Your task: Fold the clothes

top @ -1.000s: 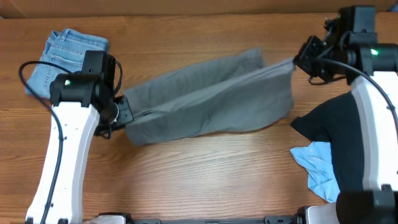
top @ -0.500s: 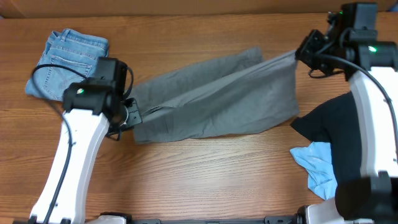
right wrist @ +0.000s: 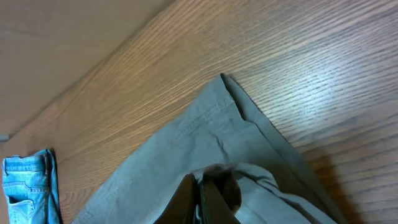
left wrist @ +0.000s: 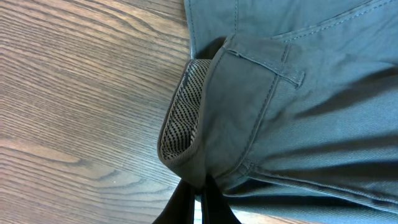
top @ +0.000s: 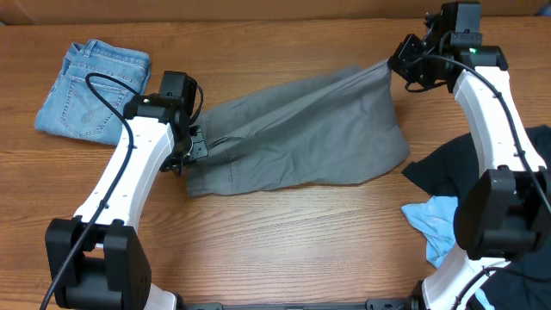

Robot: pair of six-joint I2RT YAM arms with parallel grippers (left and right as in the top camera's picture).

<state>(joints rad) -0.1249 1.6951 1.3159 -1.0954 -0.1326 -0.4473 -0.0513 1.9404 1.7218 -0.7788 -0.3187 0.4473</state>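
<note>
Overhead: grey trousers (top: 301, 129) are lying across mid table (top: 284, 250), w/ left gripper (top: 191, 148) clamping their left end and right gripper (top: 401, 62) clamping the far-right corner; jeans (top: 93, 90) are sitting far left, navy T-shirt (top: 448, 168) and pale-blue cloth (top: 435, 220) at right. Left wrist: jaws are pinching the waistband (left wrist: 249, 93) well above the wood. Right wrist: jaws are nipping a trouser edge, w/ cloth draping tablewards.

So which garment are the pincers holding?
The grey trousers, gripped by left pincer and right pincer; jeans, navy shirt and pale-blue cloth lie apart.
</note>
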